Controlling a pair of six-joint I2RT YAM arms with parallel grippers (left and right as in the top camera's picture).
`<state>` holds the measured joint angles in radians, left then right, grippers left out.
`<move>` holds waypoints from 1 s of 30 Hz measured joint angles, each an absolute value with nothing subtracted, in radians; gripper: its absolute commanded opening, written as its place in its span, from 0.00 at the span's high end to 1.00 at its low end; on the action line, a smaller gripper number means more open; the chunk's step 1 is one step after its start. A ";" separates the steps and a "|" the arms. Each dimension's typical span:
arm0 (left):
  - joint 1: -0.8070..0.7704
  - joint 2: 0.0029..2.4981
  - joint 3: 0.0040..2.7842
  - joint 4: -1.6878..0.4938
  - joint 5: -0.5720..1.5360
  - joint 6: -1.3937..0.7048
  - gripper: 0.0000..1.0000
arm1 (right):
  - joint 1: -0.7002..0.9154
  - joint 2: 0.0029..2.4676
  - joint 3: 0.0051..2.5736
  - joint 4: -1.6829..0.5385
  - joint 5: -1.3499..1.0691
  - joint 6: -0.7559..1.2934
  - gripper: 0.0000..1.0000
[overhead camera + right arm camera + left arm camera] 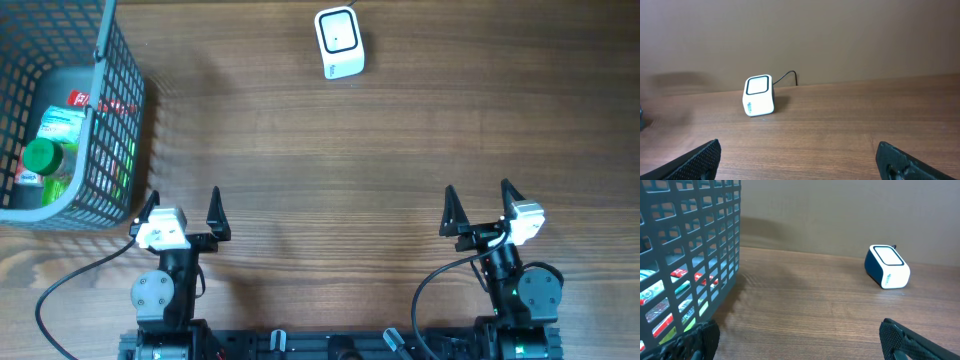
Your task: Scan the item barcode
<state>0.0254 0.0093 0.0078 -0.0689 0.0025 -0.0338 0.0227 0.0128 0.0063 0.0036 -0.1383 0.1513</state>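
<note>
A white barcode scanner (339, 42) with a dark-rimmed window on top sits at the far middle of the table; it also shows as the scanner (886, 266) and the scanner (759, 95) in the wrist views. Packaged items (58, 140), one a bottle with a green cap (42, 156), lie inside the grey wire basket (118, 120) at the far left. My left gripper (183, 213) stands open near the front edge, just right of the basket, nothing between its fingers. My right gripper (481, 207) stands open at the front right, also empty.
The basket wall (690, 255) fills the left of the left wrist view, with red and green packs behind the mesh. A black cable (786, 76) runs from the scanner to the back edge. Bare wood lies between the grippers and the scanner.
</note>
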 measured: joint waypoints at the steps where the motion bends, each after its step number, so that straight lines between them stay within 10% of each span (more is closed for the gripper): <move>1: 0.025 0.009 0.008 -0.069 0.002 -0.034 0.00 | 0.023 0.013 0.006 0.004 -0.138 0.151 0.00; 10: 0.025 0.024 0.030 -0.123 0.046 -0.115 0.00 | 0.023 0.013 0.006 0.004 -0.138 0.151 0.00; 16: 0.025 0.270 0.628 -0.689 0.104 -0.237 0.00 | 0.023 0.014 0.006 0.005 -0.138 0.151 0.00; 23: 0.027 1.103 1.745 -1.418 0.131 -0.283 0.00 | 0.023 0.016 0.006 0.004 -0.139 0.151 0.00; 30: 0.056 1.542 2.113 -1.305 0.015 -0.380 0.01 | 0.023 0.017 0.006 0.004 -0.138 0.151 0.00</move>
<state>0.0563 1.5417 2.1128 -1.3048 0.0151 -0.3801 0.0227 0.0166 0.0063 0.0044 -0.1383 0.1509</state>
